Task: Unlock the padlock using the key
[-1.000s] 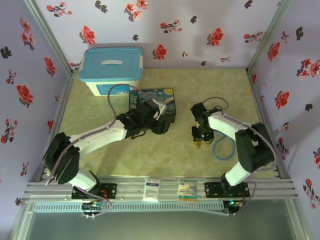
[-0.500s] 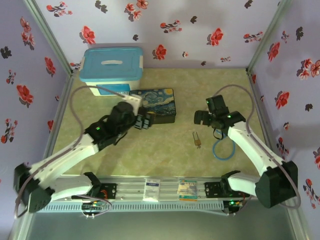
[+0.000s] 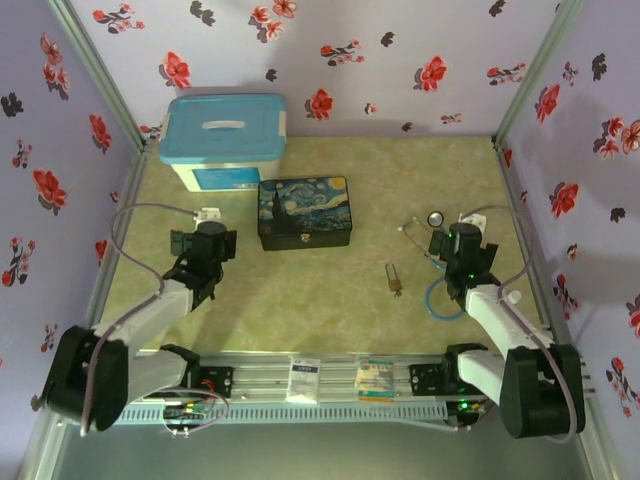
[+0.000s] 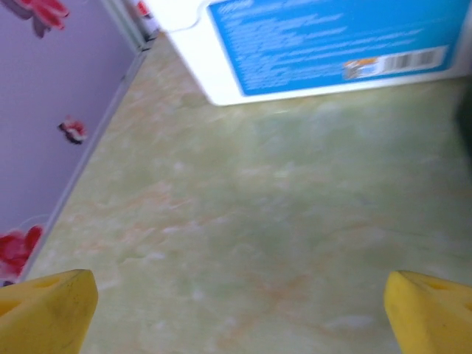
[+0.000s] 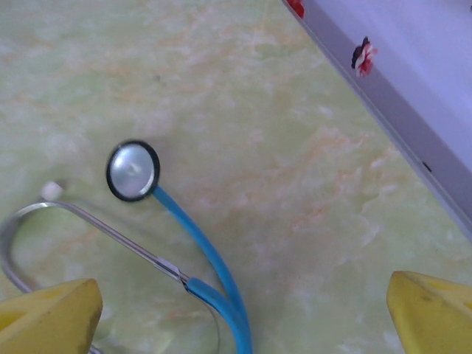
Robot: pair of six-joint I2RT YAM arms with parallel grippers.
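1. The padlock lies on the table, between the box and the stethoscope, with the key in it.
2. Left gripper: jaws wide apart, empty, near the tub.
3. Right gripper: jaws wide apart, empty, above the stethoscope.

My top external looks down from high behind the near edge, far off, whole table in frame. Left wrist cam sits low and close, facing the storage bin and left wall; top shares that bin. Right wrist cam looks steeply down, close, on the stethoscope chestpiece near the right wall; top shares it too
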